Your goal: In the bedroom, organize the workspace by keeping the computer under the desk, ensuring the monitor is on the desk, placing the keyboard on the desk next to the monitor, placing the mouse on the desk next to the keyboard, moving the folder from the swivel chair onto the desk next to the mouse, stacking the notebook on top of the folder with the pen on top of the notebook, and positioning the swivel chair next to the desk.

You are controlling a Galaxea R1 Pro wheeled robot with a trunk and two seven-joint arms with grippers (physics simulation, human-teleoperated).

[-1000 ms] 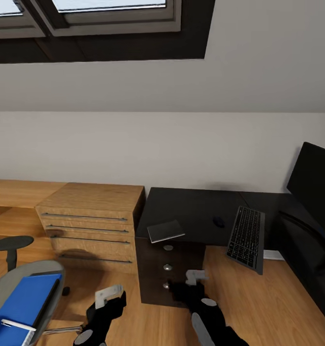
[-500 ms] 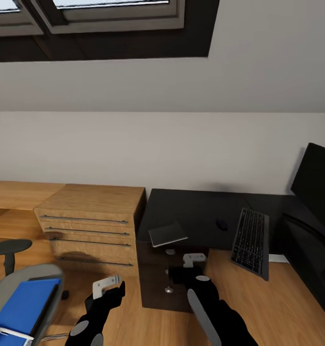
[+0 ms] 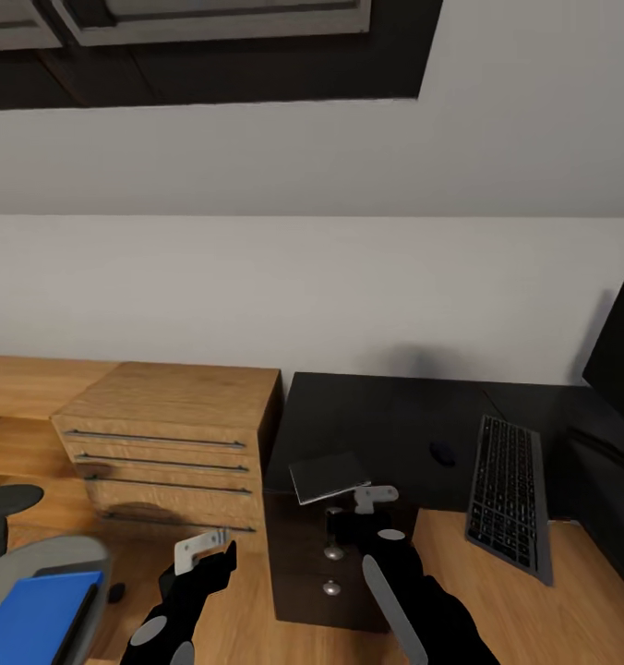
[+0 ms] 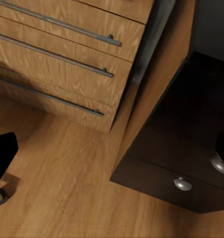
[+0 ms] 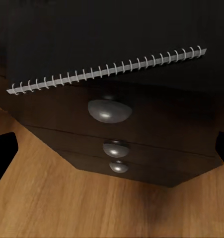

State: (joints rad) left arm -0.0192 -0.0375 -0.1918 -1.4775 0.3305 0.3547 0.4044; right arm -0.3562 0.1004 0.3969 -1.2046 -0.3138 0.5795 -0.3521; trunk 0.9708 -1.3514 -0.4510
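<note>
**A:** How much of the tidy-up looks done?

**B:** Part of it. The keyboard (image 3: 508, 494) lies on the desk (image 3: 386, 416), though its near edge hangs out past the desktop. The mouse (image 3: 442, 453) sits just beside it on the black top. The monitor (image 3: 621, 356) stands at the far right of the desk.

**A:** And the stack?

**B:** Not begun, I judge. The folder (image 3: 35, 617) lies on the seat of the chair (image 3: 12, 563), low at the left and well apart from the desk. The notebook (image 3: 329, 477) rests at the desk's front corner, above the drawer unit with its round knobs (image 5: 109, 110), poking over the edge. So 3 items need stacking and the chair needs moving in.

**A:** What are the arms doing?

**B:** The right gripper (image 3: 375, 499) sits just above the notebook's overhanging edge; its wrist camera looks down at the white spiral (image 5: 109, 71). The left gripper (image 3: 201, 547) hangs over the floor in front of the wooden chest (image 3: 164, 434). Neither seems to carry anything, but I cannot tell how wide the fingers of either stand.

**A:** Anything you can't make out?

**B:** I can't pick out the pen or the computer. The monitor and the folder are cut by the frame, and the chair's base is mostly out of sight.
</note>
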